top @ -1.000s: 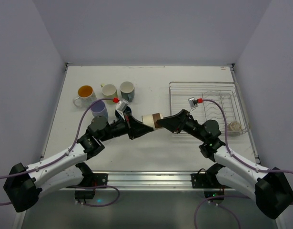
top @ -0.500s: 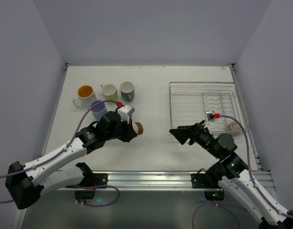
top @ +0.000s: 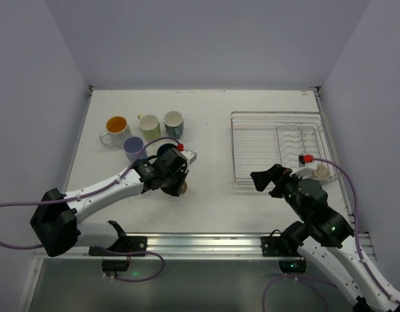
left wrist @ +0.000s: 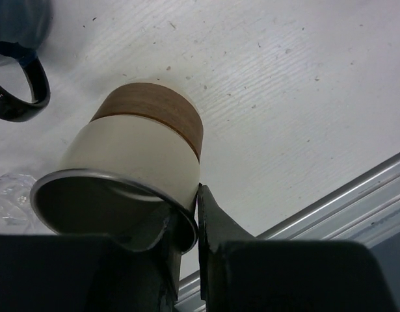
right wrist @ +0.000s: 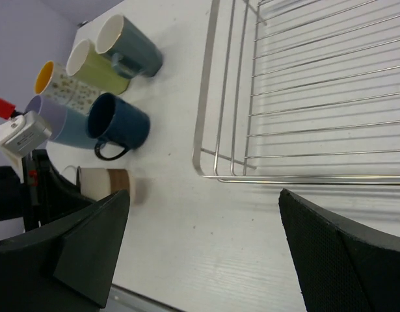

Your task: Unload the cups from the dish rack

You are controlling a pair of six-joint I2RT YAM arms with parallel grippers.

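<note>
A cream cup with a brown band [left wrist: 147, 143] stands on the table just in front of the navy cup [top: 166, 151]. My left gripper [left wrist: 196, 195] is shut on its rim, one finger inside and one finger [left wrist: 216, 221] outside. In the top view that gripper [top: 177, 177] covers most of the cup. The orange-inside [top: 115, 126], yellow-green [top: 149, 124], grey [top: 173, 121] and lavender [top: 133, 148] cups stand at the back left. The dish rack [top: 278, 133] is at the right, and a pale cup [top: 322, 171] lies in its near right corner. My right gripper [top: 265, 179] [right wrist: 205, 195] hangs open and empty before the rack's near left corner.
The right wrist view shows the rack's wire corner [right wrist: 206, 166] close ahead, with the cup group [right wrist: 99, 71] off to the left. A metal rail [top: 206, 244] runs along the table's near edge. Grey walls close in the table on three sides.
The left arm carried the cream cup from mid-table leftward and stood it by the navy cup. The right gripper let go of it, opened wide and drew back toward the rack.
</note>
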